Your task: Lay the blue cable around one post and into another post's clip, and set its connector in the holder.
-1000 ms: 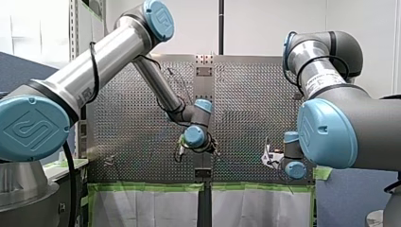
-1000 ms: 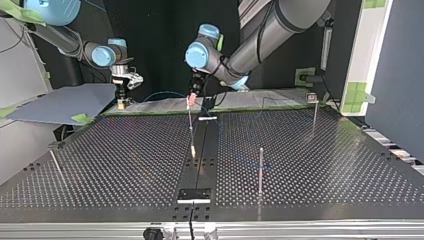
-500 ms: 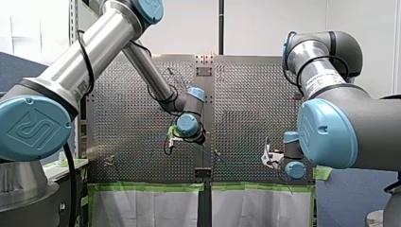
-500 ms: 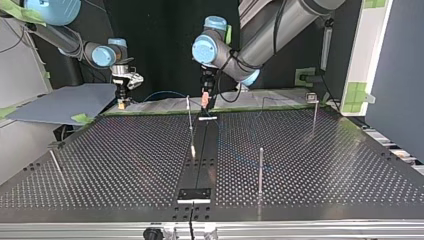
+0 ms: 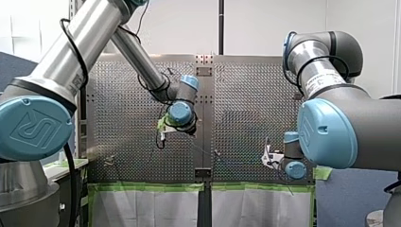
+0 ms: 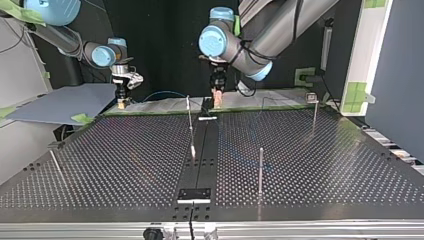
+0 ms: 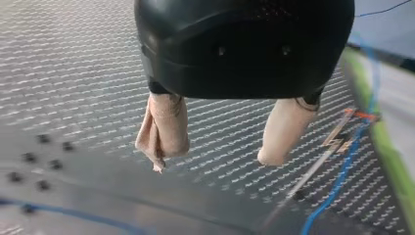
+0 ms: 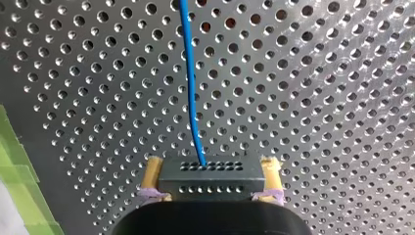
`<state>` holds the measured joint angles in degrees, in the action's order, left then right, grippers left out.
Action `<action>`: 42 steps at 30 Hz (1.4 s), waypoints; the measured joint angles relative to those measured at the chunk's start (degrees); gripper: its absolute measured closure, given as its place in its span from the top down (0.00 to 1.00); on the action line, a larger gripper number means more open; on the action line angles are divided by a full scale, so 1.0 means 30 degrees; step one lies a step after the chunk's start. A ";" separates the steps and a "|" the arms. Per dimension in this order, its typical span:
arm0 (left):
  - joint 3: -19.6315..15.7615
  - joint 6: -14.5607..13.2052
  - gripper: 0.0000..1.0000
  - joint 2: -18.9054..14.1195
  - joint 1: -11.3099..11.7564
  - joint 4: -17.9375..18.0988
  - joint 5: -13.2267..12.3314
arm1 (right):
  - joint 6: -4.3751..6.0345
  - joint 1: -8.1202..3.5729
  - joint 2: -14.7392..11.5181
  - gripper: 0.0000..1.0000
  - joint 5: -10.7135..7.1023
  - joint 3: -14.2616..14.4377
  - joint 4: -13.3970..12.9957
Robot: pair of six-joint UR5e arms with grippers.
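The black perforated connector (image 8: 210,177) sits between the yellow pads of my right gripper (image 8: 211,180), which is shut on it. The blue cable (image 8: 192,83) runs from the connector out over the perforated table. In the top view my right gripper (image 6: 121,101) hangs at the table's far left edge. My left gripper (image 7: 215,161) is open, with nothing between its beige pads. It hovers above the table near the far centre (image 6: 217,96). Beside it in the left wrist view, a thin post with an orange clip (image 7: 353,115) stands by the blue cable (image 7: 337,182).
Thin metal posts stand on the table at the centre (image 6: 190,125), the near right (image 6: 260,167), the far right (image 6: 314,116) and the near left (image 6: 55,162). A black plate (image 6: 194,194) lies on the centre strip at the near edge. Green tape (image 6: 81,118) marks the far edge.
My left arm has swung away from the centre post, towards the top view's right and a little higher, its gripper still open. My right arm has not moved.
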<state>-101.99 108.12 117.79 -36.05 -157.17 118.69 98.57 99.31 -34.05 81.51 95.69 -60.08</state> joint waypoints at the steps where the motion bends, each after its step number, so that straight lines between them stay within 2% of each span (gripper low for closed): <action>1: -0.0002 0.0142 1.00 -0.0145 0.0051 -0.0012 0.0123 | -0.0004 -0.0011 0.0006 0.00 -0.0003 -0.0001 0.0012; 5: -0.0005 0.0852 1.00 -0.0852 0.0356 -0.0285 0.0065 | 0.0004 -0.0054 0.0006 0.00 0.0011 0.0002 0.0096; 12: -0.0454 0.2296 1.00 -0.2296 0.1495 -0.0749 -0.1194 | 0.0174 -0.0060 0.0016 0.00 0.0041 -0.0001 0.0009; 16: -0.1177 0.3099 1.00 -0.3100 0.2287 -0.0349 -0.1991 | 0.0425 -0.0061 0.0017 0.00 0.0045 -0.0003 -0.0076; 21: -0.1793 0.4079 1.00 -0.4081 0.3124 0.0086 -0.2934 | 0.0560 -0.0068 0.0020 0.00 0.0050 -0.0003 -0.0016; 25: -0.1895 0.4772 1.00 -0.4663 0.3306 0.0213 -0.3271 | 0.0578 -0.0114 0.0021 0.00 0.0037 -0.0003 0.0057; 31: -0.1907 0.5880 1.00 -0.4853 0.3533 0.0968 -0.4050 | 0.0506 -0.0203 0.0026 0.00 0.0071 -0.0003 0.0258; 36: -0.1913 0.6851 1.00 -0.4862 0.3558 0.1902 -0.3708 | 0.0556 -0.0230 0.0029 0.00 0.0075 -0.0004 0.0198; 42: -0.1914 0.7848 1.00 -0.4860 0.3449 0.2899 -0.2789 | 0.1034 -0.0284 0.0031 0.00 0.0056 -0.0070 0.0184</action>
<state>-107.73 131.66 103.21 -25.70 -148.48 110.32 101.67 98.46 -33.96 81.67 95.48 -59.52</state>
